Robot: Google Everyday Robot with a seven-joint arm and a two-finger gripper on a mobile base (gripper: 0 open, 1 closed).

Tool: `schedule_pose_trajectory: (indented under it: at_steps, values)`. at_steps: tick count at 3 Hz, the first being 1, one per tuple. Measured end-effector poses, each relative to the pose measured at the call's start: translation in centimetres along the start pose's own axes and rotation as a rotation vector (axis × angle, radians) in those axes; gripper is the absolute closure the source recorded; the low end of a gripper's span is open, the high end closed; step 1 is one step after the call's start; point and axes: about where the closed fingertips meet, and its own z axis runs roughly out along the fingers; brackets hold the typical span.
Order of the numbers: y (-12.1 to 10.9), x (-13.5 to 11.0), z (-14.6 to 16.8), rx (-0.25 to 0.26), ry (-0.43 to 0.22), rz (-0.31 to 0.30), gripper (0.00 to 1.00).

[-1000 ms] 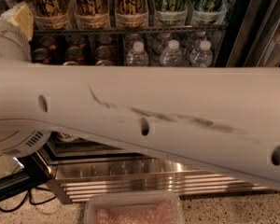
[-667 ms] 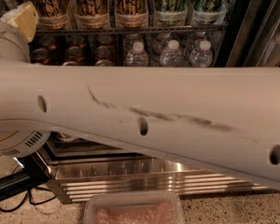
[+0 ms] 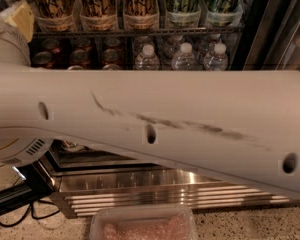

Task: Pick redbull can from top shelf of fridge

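The fridge fills the back of the view, with a dark frame and a ribbed stainless-steel base. Its top shelf is a dark wire rack holding tall gold cans and green cans. My arm's large white link crosses the whole view in front of the fridge. My gripper is out of view; a yellowish patch shows at the top left, at the left end of the top shelf. The redbull can is hidden or out of view at that end.
The lower rack holds short red cans and water bottles. A clear plastic tub of pinkish contents sits on the speckled counter at the front. A black cable lies at the lower left.
The arm link has shifted slightly left, and the fridge contents look unchanged.
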Motion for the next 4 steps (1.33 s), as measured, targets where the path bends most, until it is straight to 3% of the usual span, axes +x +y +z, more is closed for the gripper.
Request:
schedule_pose_trajectory:
  at_steps: [2, 4]
  values:
    - [0.5, -0.3, 2.0, 0.025, -0.020, 0.010, 0.43]
    - [0.0, -0.8, 2.8, 0.041, -0.035, 0.018, 0.39]
